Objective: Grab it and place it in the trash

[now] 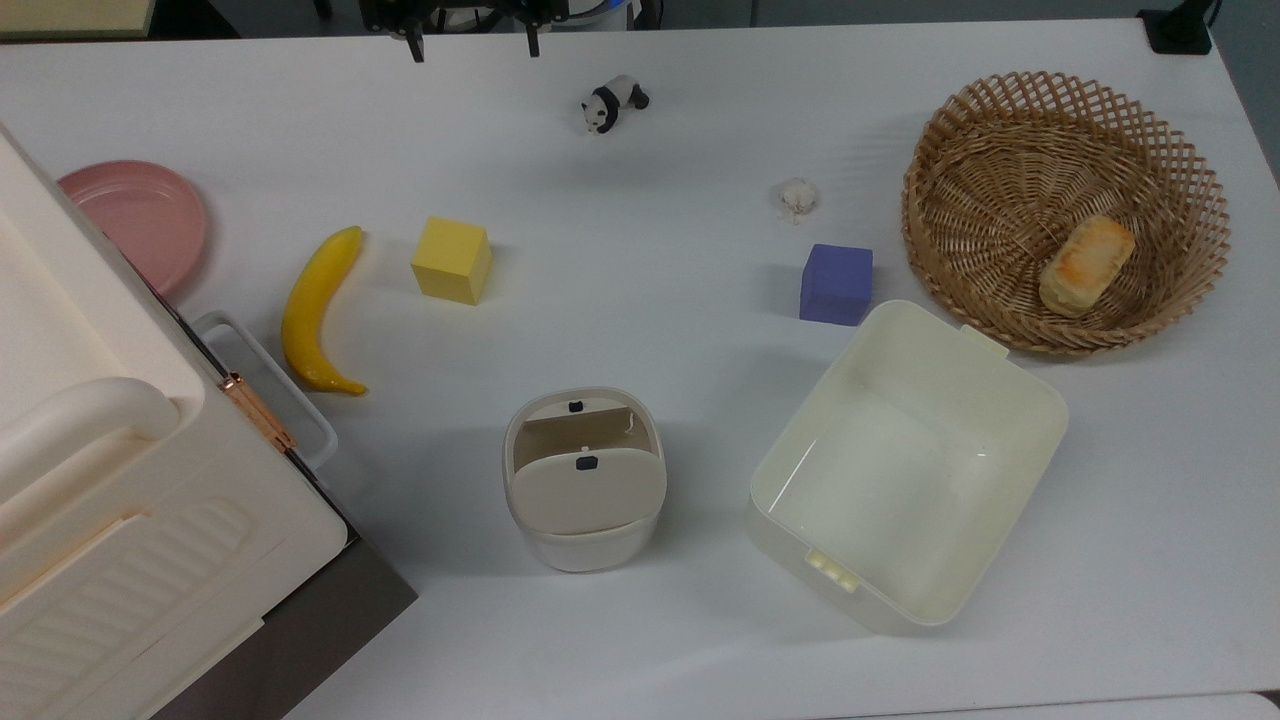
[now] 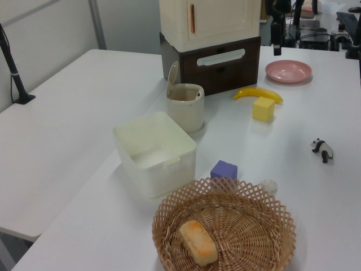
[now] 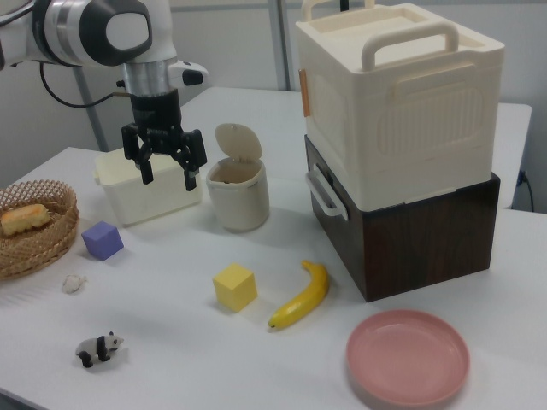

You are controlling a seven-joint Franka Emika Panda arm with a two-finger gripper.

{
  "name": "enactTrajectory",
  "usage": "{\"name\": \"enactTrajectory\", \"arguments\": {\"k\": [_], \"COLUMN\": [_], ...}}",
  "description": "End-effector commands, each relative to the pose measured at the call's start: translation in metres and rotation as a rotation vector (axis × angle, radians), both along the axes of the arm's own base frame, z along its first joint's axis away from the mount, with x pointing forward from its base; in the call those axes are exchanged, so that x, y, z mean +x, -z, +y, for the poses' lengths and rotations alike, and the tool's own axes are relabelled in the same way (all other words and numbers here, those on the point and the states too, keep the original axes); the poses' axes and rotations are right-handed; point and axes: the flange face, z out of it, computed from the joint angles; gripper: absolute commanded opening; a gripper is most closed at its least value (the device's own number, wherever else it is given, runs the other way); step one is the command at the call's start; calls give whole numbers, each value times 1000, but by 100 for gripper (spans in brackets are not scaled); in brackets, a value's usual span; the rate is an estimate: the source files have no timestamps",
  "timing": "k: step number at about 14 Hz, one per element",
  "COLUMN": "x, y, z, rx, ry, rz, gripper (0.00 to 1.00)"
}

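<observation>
The small off-white wrinkly lump (image 1: 797, 198) lies on the white table beside the purple cube; it also shows as the lump (image 2: 268, 185) and the lump (image 3: 74, 283). The trash, a rounded beige-and-white bin (image 1: 584, 480) with its flap lid tipped up, stands mid-table, seen too as the bin (image 2: 185, 106) and the bin (image 3: 238, 192). My gripper (image 1: 472, 45) hangs open and empty at the top view's upper edge, far from the lump. In the right view the gripper (image 3: 167, 178) hovers well above the table, in front of the cream tub.
A cream rectangular tub (image 1: 1010, 370) sits beside the bin. Nearby are a purple cube (image 1: 836, 284), a wicker basket (image 1: 1000, 110) holding a bread piece, a panda figurine (image 1: 612, 102), a yellow cube (image 1: 452, 259), a banana (image 1: 315, 305), a pink plate (image 1: 135, 220) and a tall cream box (image 3: 402, 94) on a brown drawer.
</observation>
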Motion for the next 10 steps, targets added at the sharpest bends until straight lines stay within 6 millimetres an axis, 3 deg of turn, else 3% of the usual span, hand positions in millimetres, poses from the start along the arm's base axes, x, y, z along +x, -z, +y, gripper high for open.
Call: {"name": "enactTrajectory", "arguments": {"k": [1,6,8,10], "x": [0,17,24,23], "y": [26,67,65,68], "z": [34,76,84,108], "rx": [1,79,103,99], "ry": [-70,-102,-106,-147], "rz": [89,150,105,99], "gripper": [98,91,92,95]}}
